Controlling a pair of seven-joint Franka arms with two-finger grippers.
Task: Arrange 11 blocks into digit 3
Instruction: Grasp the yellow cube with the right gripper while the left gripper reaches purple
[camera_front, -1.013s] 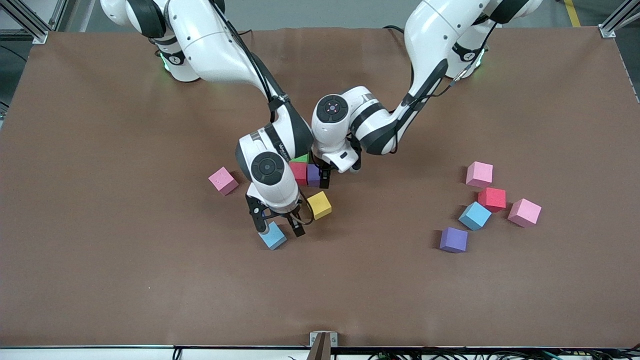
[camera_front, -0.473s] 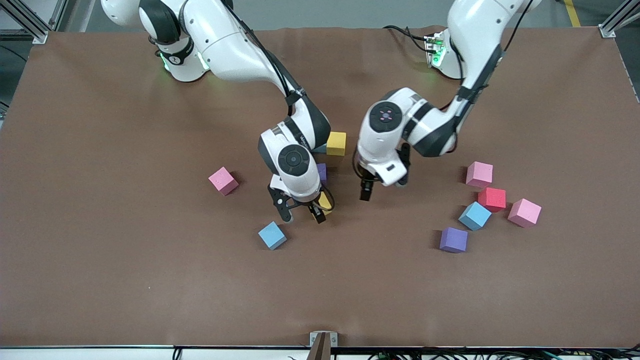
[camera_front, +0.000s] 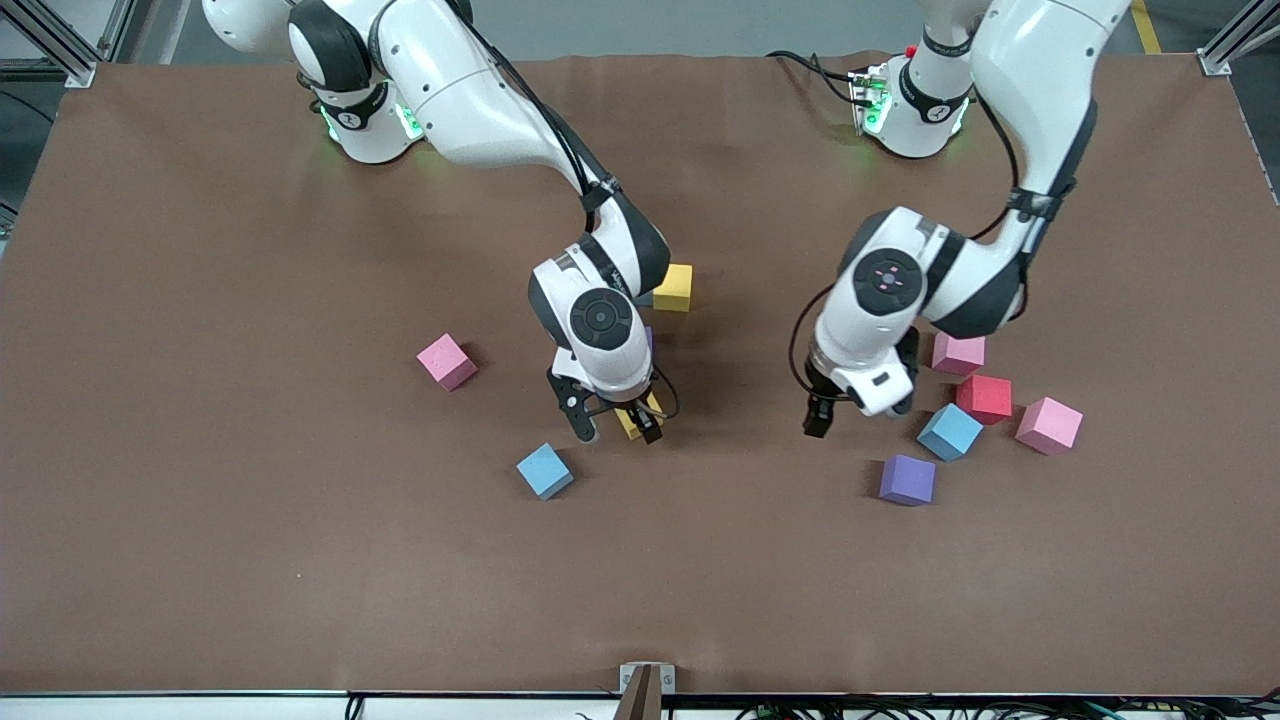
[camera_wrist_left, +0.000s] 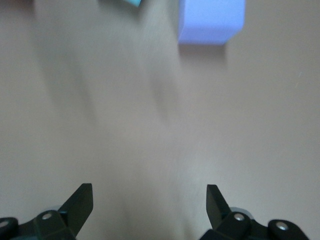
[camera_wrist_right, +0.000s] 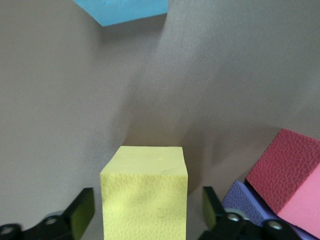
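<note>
My right gripper (camera_front: 615, 428) is down at the table and open. A yellow block (camera_front: 632, 420) (camera_wrist_right: 145, 200) stands between its fingers with a gap on each side. The right arm hides most of the started digit 3. Of it I see a yellow cube (camera_front: 673, 287), a purple sliver (camera_front: 648, 340), and red (camera_wrist_right: 282, 167) and purple (camera_wrist_right: 240, 200) cubes in the right wrist view. A blue block (camera_front: 545, 471) (camera_wrist_right: 125, 10) lies nearer the camera. My left gripper (camera_front: 853, 414) (camera_wrist_left: 150, 200) hangs open and empty over bare table beside a purple block (camera_front: 907, 480) (camera_wrist_left: 212, 20).
Toward the left arm's end lie a blue cube (camera_front: 950, 431), a red cube (camera_front: 984, 397) and two pink cubes (camera_front: 958, 353) (camera_front: 1049, 425). Another pink cube (camera_front: 446, 361) sits toward the right arm's end. The brown table (camera_front: 300, 560) is bare nearer the camera.
My right gripper left the blue block and came down around the yellow block. My left arm swung away from the figure toward the cluster at its own end.
</note>
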